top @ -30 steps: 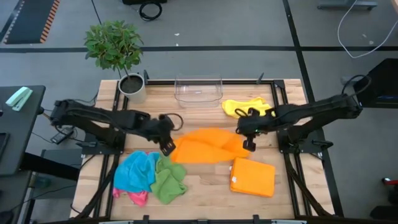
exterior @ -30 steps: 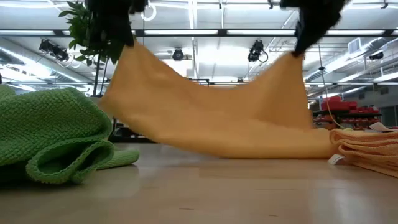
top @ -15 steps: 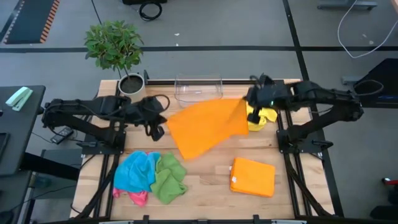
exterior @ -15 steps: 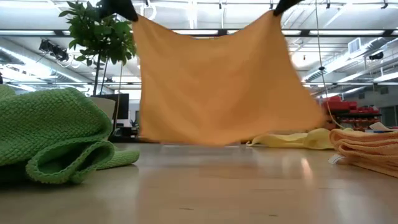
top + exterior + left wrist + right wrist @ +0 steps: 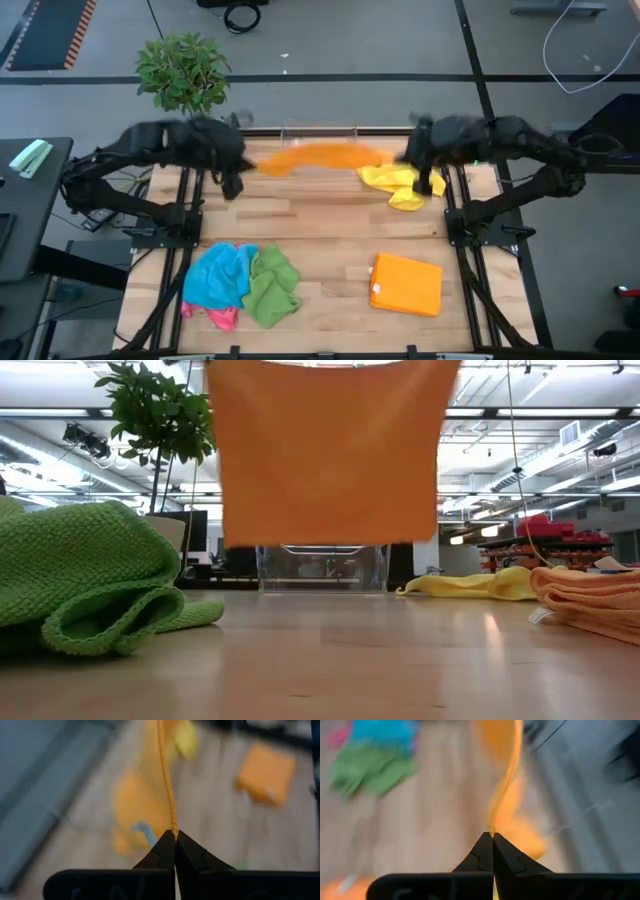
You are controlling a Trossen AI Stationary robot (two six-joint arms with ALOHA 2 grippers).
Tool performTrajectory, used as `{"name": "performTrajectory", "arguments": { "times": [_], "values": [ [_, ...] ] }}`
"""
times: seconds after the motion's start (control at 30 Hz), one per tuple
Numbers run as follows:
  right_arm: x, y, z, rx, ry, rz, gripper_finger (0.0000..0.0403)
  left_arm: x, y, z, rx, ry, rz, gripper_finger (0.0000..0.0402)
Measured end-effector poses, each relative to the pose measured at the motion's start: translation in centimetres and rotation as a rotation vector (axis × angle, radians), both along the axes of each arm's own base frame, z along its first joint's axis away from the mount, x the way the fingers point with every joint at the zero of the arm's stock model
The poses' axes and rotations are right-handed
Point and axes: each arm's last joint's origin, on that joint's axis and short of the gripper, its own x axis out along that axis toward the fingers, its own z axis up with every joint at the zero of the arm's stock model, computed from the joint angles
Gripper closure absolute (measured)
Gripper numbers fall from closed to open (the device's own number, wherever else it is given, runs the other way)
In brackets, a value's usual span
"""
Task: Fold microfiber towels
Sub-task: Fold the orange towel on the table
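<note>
From the high view I see both arms raised over the far part of the table point(image 5: 330, 225). The left gripper point(image 5: 232, 187) and the right gripper point(image 5: 424, 180) hold between them the orange towel point(image 5: 318, 157), which is stretched in the air in front of the clear bin point(image 5: 320, 131). A yellow towel point(image 5: 398, 184) lies crumpled near the right gripper. A folded orange towel point(image 5: 406, 285) lies flat on the near right part of the table. On the near left lie together a blue towel point(image 5: 219, 277), a green towel point(image 5: 271, 288) and a pink towel point(image 5: 222, 317), touching each other. A potted plant point(image 5: 186, 80) stands at the far left corner.

In the low view the orange towel point(image 5: 325, 452) hangs flat like a curtain, and its lower edge is clear above the table. Its upper corners go out of the picture, so I do not see the grippers here. Behind it stands the clear bin point(image 5: 322, 568). The green towel point(image 5: 90, 590) fills the left side, and the folded orange towel point(image 5: 590, 600) is at the right edge.

In the left wrist view the left gripper point(image 5: 175, 836) is fully closed, pinching the edge of the orange towel point(image 5: 165, 775).

In the right wrist view the right gripper point(image 5: 492, 837) is also closed tight on the orange towel point(image 5: 502, 785). The table beyond is too blurred for details.
</note>
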Motion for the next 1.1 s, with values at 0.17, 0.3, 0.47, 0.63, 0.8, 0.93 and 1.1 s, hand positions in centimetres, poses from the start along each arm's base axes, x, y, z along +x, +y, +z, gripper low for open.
{"name": "performTrajectory", "arguments": {
  "times": [0.17, 0.3, 0.47, 0.63, 0.8, 0.93, 1.1],
  "values": [
    [2.2, 5.5, -10.2, 0.147, 0.158, 0.061, 0.0403, 1.4, -5.2, -10.2, -0.15, 0.176, -0.038, 0.0397],
    [1.9, 8.9, -18.8, 0.324, 0.109, 0.005, 0.0403, 1.2, -8.8, -19.7, -0.28, 0.204, -0.006, 0.0397],
    [0.1, 10.7, -23.2, 0.516, 0.072, -0.151, 0.0403, -0.2, -10.0, -24.3, -0.406, 0.217, 0.118, 0.0397],
    [0.2, 10.9, -22.7, 0.56, 0.066, -0.185, 0.0403, -0.1, -10.0, -24.0, -0.395, 0.216, 0.106, 0.0397],
    [1.3, 9.4, -20.9, 0.525, 0.067, -0.249, 0.0403, 0.8, -8.7, -21.9, -0.313, 0.198, 0.164, 0.0397],
    [2.2, 6.9, -18.1, 0.375, 0.074, -0.3, 0.0403, 1.6, -6.8, -18.3, -0.129, 0.182, 0.228, 0.0397],
    [3.0, 3.1, -12.3, 0.146, 0.04, -0.333, 0.0403, 2.6, -3.1, -12.4, 0.073, 0.148, 0.235, 0.0397]
  ]
}}
